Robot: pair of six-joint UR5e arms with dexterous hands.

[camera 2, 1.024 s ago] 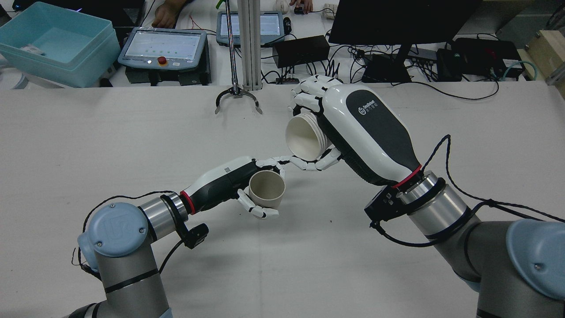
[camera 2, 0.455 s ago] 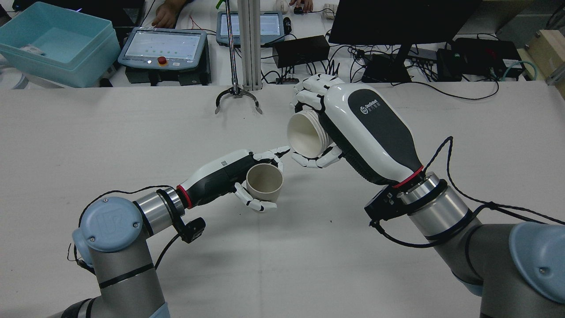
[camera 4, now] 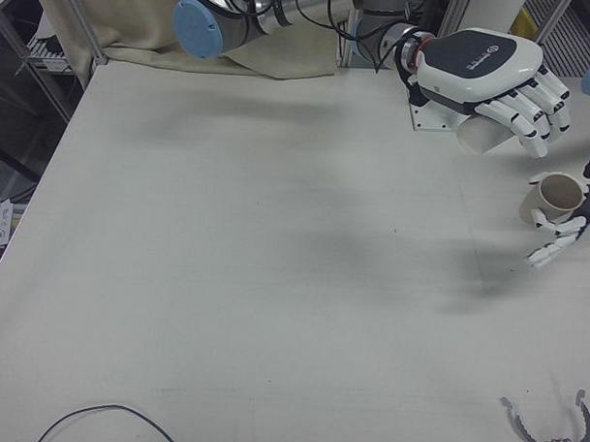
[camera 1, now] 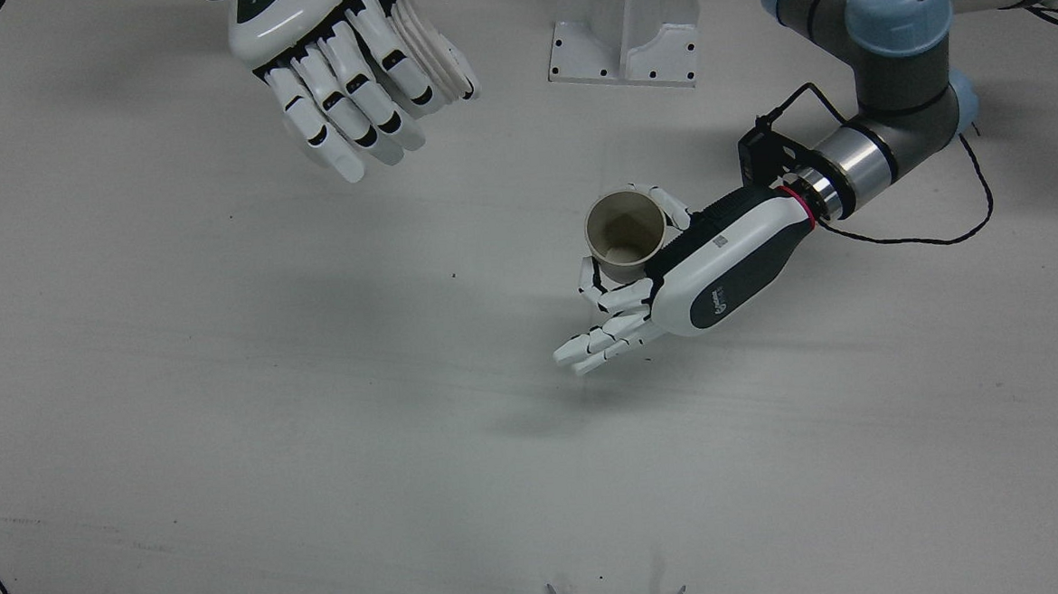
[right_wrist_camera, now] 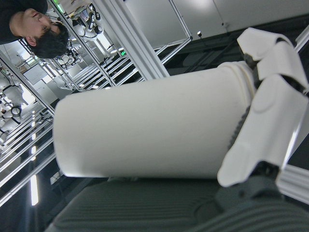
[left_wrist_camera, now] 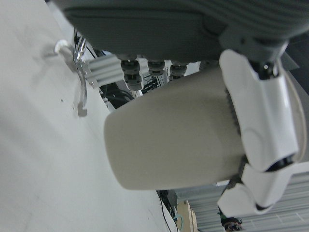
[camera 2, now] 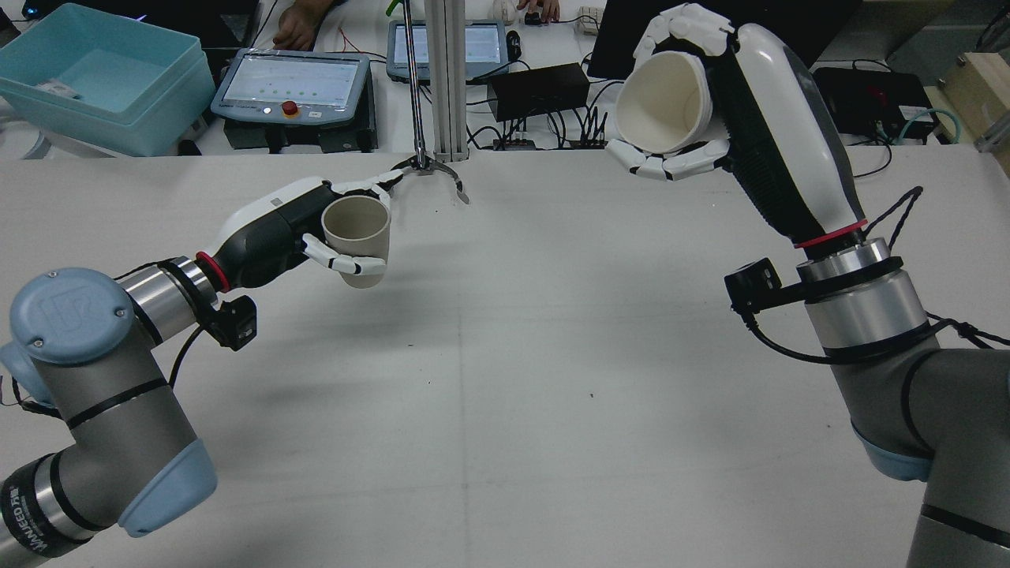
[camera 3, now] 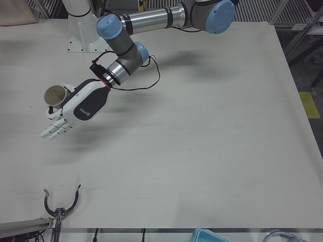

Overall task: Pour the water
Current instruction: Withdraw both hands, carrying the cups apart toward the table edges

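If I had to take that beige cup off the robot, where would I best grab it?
Take the beige cup by its lower wall and base, coming from the side away from the left hand. It is held upright, and the fingers wrap its upper half, so the bottom is probably the freest part.

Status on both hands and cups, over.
Left hand shut on beige cup, upright. Right hand shut on stack of white cups, tipped sideways, raised. Nothing between them.
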